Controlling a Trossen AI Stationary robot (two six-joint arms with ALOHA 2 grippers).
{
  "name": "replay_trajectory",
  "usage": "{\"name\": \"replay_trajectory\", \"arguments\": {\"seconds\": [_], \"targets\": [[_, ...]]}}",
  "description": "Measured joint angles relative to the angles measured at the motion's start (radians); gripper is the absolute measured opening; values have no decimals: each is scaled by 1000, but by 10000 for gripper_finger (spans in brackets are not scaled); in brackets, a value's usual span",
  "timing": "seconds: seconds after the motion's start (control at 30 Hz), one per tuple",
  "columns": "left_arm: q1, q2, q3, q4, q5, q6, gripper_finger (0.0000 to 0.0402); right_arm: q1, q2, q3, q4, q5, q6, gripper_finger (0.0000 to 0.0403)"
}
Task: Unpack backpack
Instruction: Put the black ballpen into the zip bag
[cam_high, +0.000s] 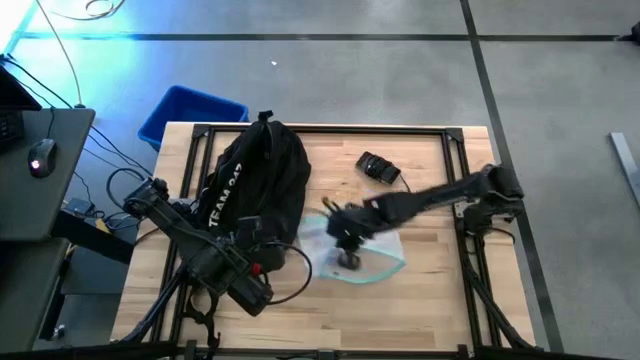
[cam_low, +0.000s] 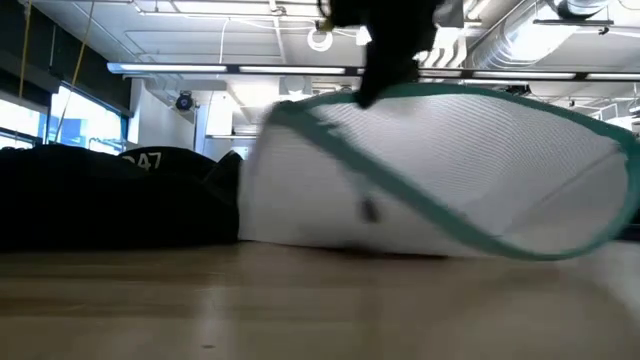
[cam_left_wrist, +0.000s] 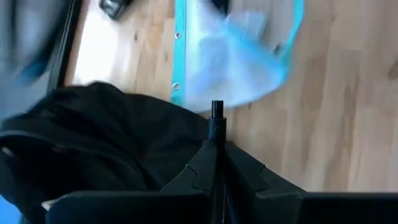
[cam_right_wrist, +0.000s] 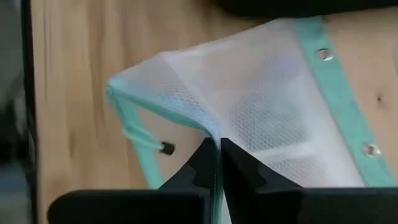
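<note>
Step in hand, as judged: carry the white mesh pouch (cam_high: 352, 252) with teal trim clear of the backpack (cam_high: 252, 185) and set it on open table (cam_high: 440, 290).

Right gripper (cam_right_wrist: 217, 144): jaws closed flat on the pouch's teal edge, mesh pinched between the fingertips. The grip takes only a thin seam, so the pouch hangs from 1 edge and can swing or slip; the move is best made slowly, keeping the pouch low, and the jaws should part only once its lower side rests flat on the wood.

Left gripper (cam_left_wrist: 216, 127): jaws fully closed with nothing between them, sitting just beside the backpack's near end.

Backpack: lies on the left half of the table, black, white lettering uppermost, with the blue bin (cam_high: 190, 110) beyond the table's far-left corner. The pouch lies just beside it on the right; whether they touch cannot be told.

View differences:
1. The high and left wrist views show a small black item (cam_high: 378, 168) lying apart on the wood, farther back than the pouch.
2. The low view shows the pouch raised along its top edge, its lower side at the tabletop; the overhead picture cannot show this lift.
3. The right wrist view shows the pinch itself, the metal snaps on the trim and a small dark zip pull (cam_right_wrist: 166, 149) hanging free.
</note>
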Motion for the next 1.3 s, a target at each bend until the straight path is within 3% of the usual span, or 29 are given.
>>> {"name": "replay_trajectory", "arguments": {"seconds": [0.2,0.43,0.57,0.8,1.07,1.2,1.3], "targets": [[-10,-1,0,180,-26,125,0,-113,102,132,-5,-53,54,1],[39,49,0,379,-33,362,0,-169,106,205,-51,-136,26,0],[91,101,0,435,-27,507,0,-182,104,260,-143,-135,-29,0],[189,207,0,681,103,820,0,-212,103,313,-220,-182,-126,0],[249,300,-1,809,138,1014,0,-248,103,325,-423,-129,-291,0],[262,339,-1,886,203,1115,0,-266,103,325,-427,-194,-389,0],[264,374,-1,929,184,1190,0,-288,103,325,-432,-283,-448,0]]}}
